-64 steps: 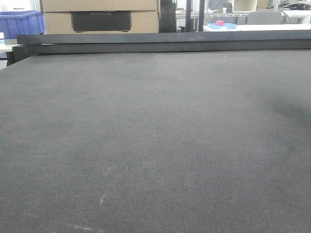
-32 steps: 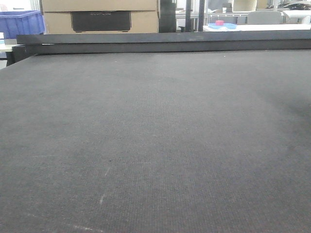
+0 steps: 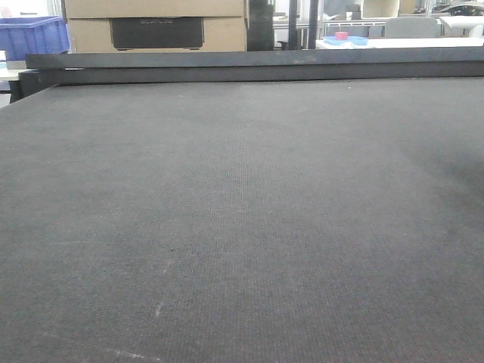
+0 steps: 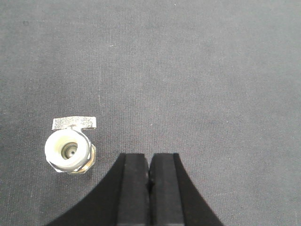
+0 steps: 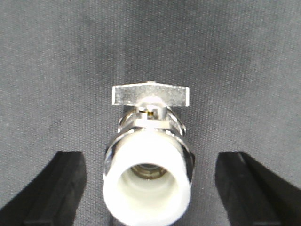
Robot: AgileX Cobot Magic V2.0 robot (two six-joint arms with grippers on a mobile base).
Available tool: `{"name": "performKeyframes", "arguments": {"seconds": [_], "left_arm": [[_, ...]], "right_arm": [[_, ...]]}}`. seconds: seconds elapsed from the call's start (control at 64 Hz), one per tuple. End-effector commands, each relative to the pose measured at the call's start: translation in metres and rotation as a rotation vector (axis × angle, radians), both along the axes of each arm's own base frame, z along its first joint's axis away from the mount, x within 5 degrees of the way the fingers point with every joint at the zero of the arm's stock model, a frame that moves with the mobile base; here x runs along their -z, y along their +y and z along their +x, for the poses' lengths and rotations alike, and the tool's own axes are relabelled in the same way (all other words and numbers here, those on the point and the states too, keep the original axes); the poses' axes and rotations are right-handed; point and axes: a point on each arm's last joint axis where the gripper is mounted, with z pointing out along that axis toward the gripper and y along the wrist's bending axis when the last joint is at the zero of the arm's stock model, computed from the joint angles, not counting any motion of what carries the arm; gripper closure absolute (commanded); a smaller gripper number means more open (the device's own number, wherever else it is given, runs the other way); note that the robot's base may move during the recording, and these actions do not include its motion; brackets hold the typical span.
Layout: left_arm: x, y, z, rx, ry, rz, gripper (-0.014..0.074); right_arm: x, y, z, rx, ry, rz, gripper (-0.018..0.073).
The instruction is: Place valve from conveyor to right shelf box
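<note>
The valve (image 5: 148, 160) is a shiny metal fitting with a white plastic end cap and a flat metal handle. It stands on the dark grey conveyor belt (image 3: 242, 227). In the right wrist view it sits between the two spread black fingers of my right gripper (image 5: 149, 188), which is open and not touching it. A valve of the same look (image 4: 70, 148) shows in the left wrist view, to the left of my left gripper (image 4: 149, 162), whose black pads are pressed together and empty. No valve or gripper shows in the front view. The shelf box is out of view.
A dark rail (image 3: 249, 64) edges the belt's far side. Behind it stand a cardboard box (image 3: 155, 26), a blue crate (image 3: 30, 34) at the left and a white table with a small red and blue object (image 3: 344, 38) at the right.
</note>
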Motion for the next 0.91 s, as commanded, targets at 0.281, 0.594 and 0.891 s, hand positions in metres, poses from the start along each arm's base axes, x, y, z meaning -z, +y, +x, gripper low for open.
{"name": "performKeyframes", "arguments": {"seconds": [0.281, 0.594, 0.891], "left_arm": [[-0.003, 0.000, 0.001, -0.010, -0.018, -0.017, 0.0708], [-0.003, 0.000, 0.002, -0.011, -0.024, -0.018, 0.0708], [-0.003, 0.000, 0.002, -0.011, -0.024, -0.018, 0.0708]], "right_arm": [[0.023, -0.003, -0.002, 0.000, 0.009, -0.019, 0.0099], [0.024, -0.003, 0.002, 0.005, -0.036, -0.020, 0.0099], [0.024, -0.003, 0.002, 0.005, -0.036, -0.020, 0.0099]]}}
